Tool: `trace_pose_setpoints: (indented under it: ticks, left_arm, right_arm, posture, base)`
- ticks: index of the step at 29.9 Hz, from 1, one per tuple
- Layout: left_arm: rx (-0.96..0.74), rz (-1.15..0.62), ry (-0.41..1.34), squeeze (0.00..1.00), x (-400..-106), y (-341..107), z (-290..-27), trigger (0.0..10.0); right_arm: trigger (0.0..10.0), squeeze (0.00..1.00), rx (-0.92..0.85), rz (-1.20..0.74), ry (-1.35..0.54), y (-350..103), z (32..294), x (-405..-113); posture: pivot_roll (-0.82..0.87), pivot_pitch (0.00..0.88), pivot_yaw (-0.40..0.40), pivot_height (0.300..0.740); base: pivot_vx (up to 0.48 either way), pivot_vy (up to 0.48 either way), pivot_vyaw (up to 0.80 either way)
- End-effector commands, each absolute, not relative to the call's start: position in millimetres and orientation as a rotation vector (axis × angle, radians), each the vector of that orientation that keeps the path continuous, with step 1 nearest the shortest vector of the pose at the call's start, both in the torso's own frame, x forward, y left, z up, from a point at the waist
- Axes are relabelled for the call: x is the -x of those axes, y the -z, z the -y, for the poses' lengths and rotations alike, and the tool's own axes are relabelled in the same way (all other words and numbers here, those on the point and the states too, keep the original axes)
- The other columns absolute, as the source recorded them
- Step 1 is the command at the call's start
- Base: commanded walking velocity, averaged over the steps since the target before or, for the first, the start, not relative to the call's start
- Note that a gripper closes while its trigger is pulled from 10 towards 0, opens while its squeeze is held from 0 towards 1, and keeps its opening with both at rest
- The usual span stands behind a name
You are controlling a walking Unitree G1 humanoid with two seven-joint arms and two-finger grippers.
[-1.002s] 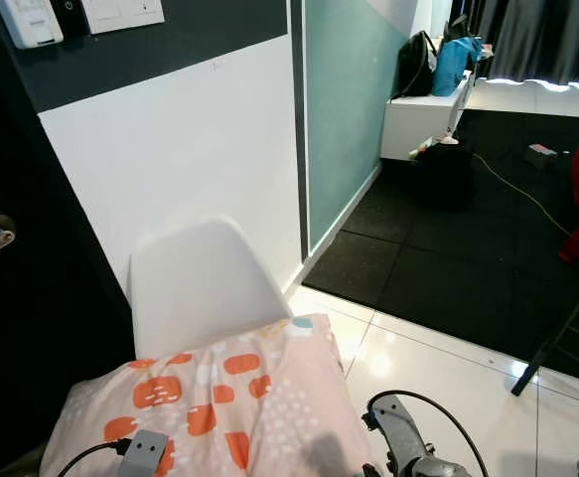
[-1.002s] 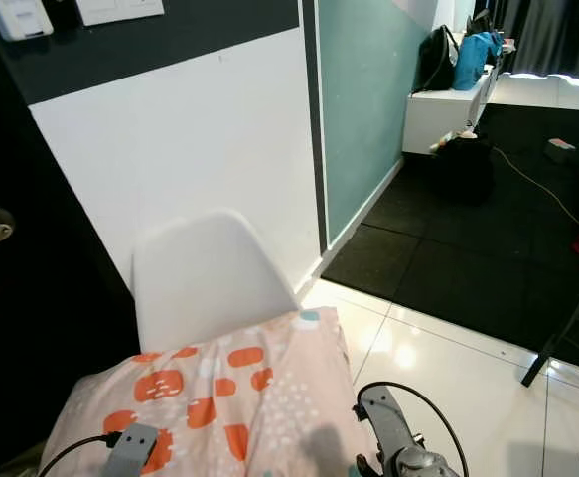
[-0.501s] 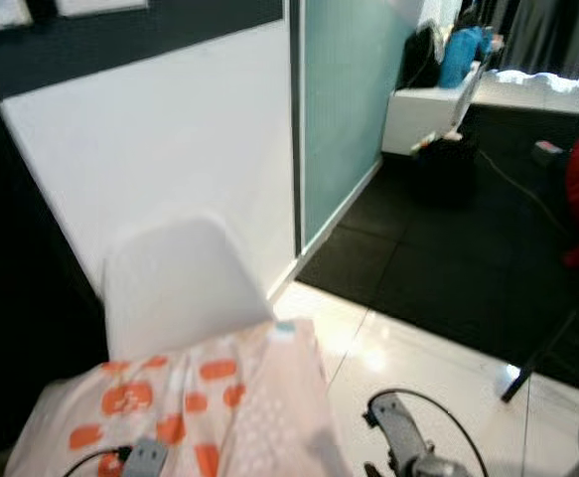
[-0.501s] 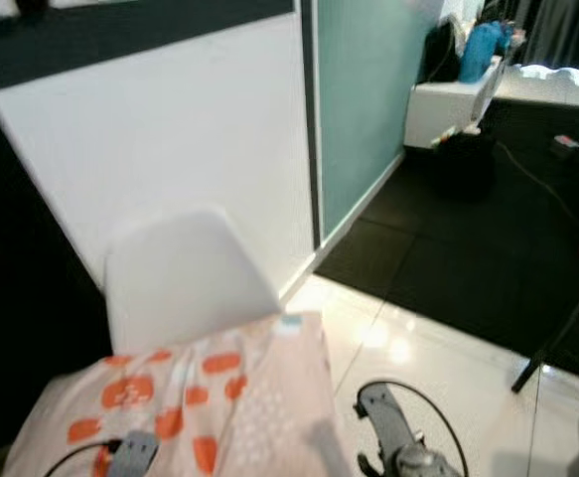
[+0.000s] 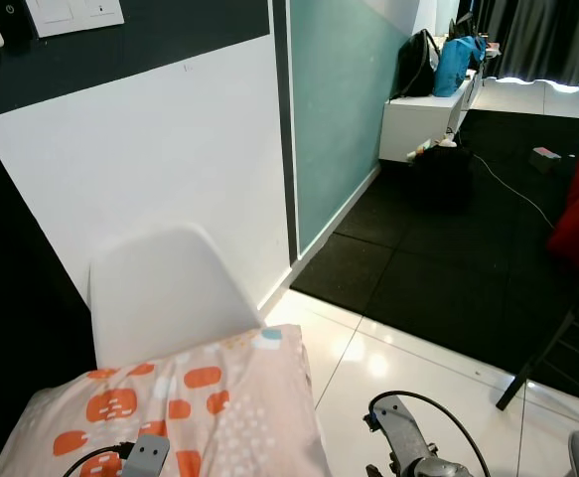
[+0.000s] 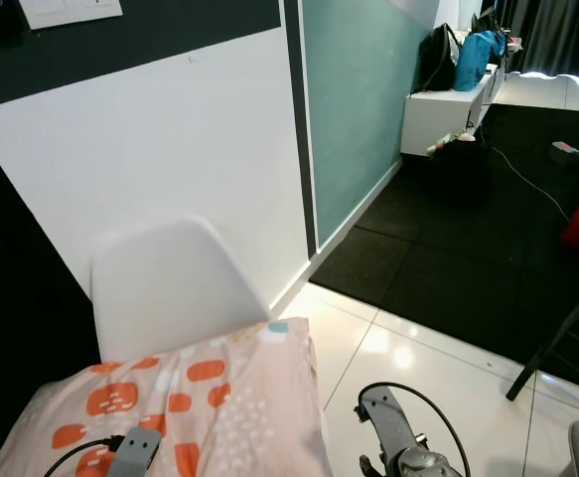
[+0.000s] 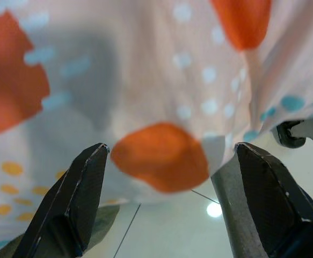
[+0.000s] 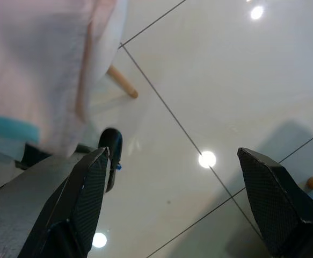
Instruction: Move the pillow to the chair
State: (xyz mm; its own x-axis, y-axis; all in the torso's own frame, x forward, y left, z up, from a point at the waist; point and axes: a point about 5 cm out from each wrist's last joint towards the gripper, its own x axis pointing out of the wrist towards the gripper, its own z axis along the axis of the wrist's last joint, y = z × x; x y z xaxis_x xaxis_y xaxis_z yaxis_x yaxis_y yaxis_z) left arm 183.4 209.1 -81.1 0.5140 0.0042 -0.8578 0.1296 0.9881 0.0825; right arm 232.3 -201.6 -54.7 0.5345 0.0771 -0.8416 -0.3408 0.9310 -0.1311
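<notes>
**Pillow is lying on the chair; the view is swinging, not the cargo**

The pink pillow point(image 5: 185, 407) with its orange blotches is lying across the seat of the white chair point(image 5: 165, 293), its far edge just under the chair's backrest, against the white wall point(image 5: 150, 169). Compared with a second ago, the whole scene is sitting further to one side: the light switches and the door handle are sliding out of frame while the backrest and pillow are drifting together. That reads as the head camera turning; the pillow is keeping its place against the chair.

The left gripper point(image 7: 167, 201) is sitting under or against the pillow fabric with its fingers spread wide and nothing pinched between them. The right gripper point(image 8: 172, 204) is likewise splayed, pointing down at the glossy floor tiles point(image 8: 210, 80) beside the pillow's hanging edge and a wooden chair leg point(image 8: 122, 83).

The pillow is probably resting on the seat under its own weight, though the seat itself is hidden beneath it. If so, the task is all but done, with only the arms left to draw clear.
</notes>
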Motion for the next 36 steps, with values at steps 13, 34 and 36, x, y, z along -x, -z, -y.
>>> trace_pose_setpoints:
  ticks: [13, 34, 36]
  left_arm:
    - [-0.158, -1.047, 0.067, 0.00, -179.5, 81.8, -215.4, 10.0]
    - [-0.153, -1.045, 0.073, 0.00, -180.2, 81.9, -213.5, 10.0]
    - [-0.152, -1.044, 0.074, 0.00, -180.4, 81.8, -213.1, 10.0]
  right_arm:
    - [10.0, 0.00, 0.301, -0.986, -0.270, 56.3, 197.9, -230.7]
    - [10.0, 0.00, 0.309, -0.975, -0.245, 55.3, 200.1, -232.2]
    - [10.0, 0.00, 0.318, -0.982, -0.245, 55.3, 200.8, -232.1]
  posture:
    - [-0.20, 0.016, 0.051, 0.731]
    - [-0.20, 0.028, 0.045, 0.731]
    - [-0.20, 0.029, 0.045, 0.731]
  base:
    - [-0.343, 0.000, 0.00]
    - [-0.359, 0.000, -0.07]
    - [-0.368, 0.000, -0.70]
